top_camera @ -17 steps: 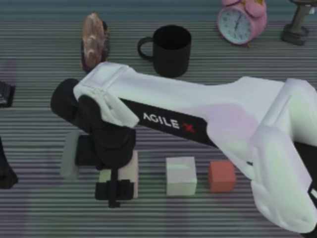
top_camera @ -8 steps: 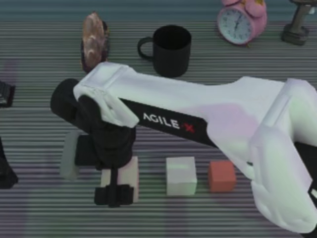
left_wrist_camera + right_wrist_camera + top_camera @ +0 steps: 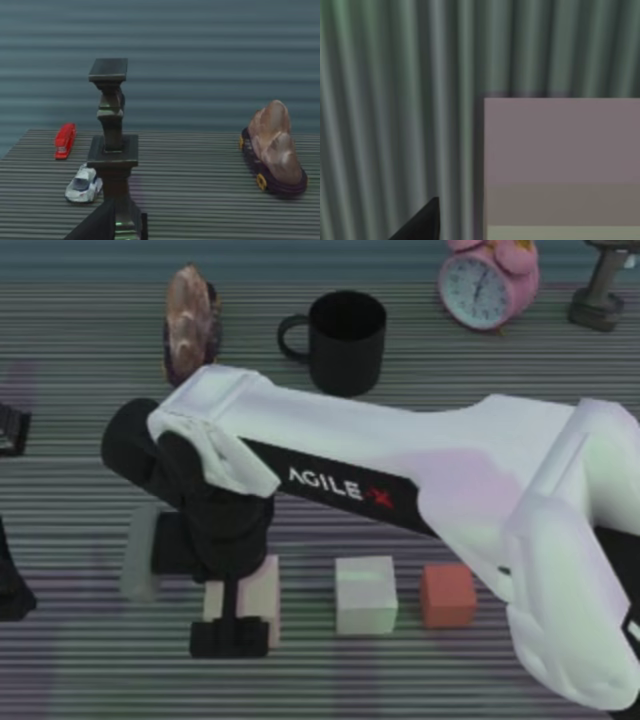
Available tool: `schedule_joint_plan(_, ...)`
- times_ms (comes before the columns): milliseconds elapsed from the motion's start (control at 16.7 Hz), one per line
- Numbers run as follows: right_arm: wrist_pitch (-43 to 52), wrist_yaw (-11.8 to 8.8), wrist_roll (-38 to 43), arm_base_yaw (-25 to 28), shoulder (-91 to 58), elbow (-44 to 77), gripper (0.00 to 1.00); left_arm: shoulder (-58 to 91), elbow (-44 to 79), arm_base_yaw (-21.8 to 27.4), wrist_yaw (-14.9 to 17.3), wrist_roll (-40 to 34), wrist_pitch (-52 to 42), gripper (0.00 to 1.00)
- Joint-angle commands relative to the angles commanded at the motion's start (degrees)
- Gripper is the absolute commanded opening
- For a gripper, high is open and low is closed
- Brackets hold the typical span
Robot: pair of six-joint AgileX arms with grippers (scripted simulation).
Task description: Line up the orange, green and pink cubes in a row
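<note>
Three cubes sit in a row near the table's front. The pink cube (image 3: 258,592) is at the left, the green cube (image 3: 365,594) in the middle and the small orange cube (image 3: 447,595) at the right. My right arm reaches across the table, and its gripper (image 3: 230,636) hangs over the pink cube's front left part, covering some of it. In the right wrist view the pink cube (image 3: 560,160) fills the frame's side, and a strip of table separates it from one dark fingertip (image 3: 422,225). The gripper is open and holds nothing. My left arm (image 3: 10,585) is parked at the left edge.
A black mug (image 3: 345,340), a brown wheeled toy (image 3: 190,325), a pink alarm clock (image 3: 488,282) and a dark stand (image 3: 600,285) line the back. The left wrist view shows a dark pedestal (image 3: 112,130), a red stapler (image 3: 65,141) and a white car (image 3: 84,184).
The right gripper has shifted slightly toward the table's front, uncovering more of the pink cube's top. The pink cube has moved slightly toward the front too; the other two cubes have not moved.
</note>
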State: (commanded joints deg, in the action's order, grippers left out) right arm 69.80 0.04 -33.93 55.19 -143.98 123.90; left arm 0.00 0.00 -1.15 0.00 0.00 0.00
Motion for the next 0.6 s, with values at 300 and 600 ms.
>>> schedule_joint_plan(300, 9.1, 0.0, -0.1, 0.3, -0.6, 9.7, 1.0, 0.0, 0.0, 0.0, 0.0, 0.0, 0.0, 1.0)
schedule_joint_plan(600, 16.4, 0.0, -0.1, 0.4, -0.7, 17.1, 1.0, 0.0, 0.0, 0.0, 0.0, 0.0, 0.0, 1.0)
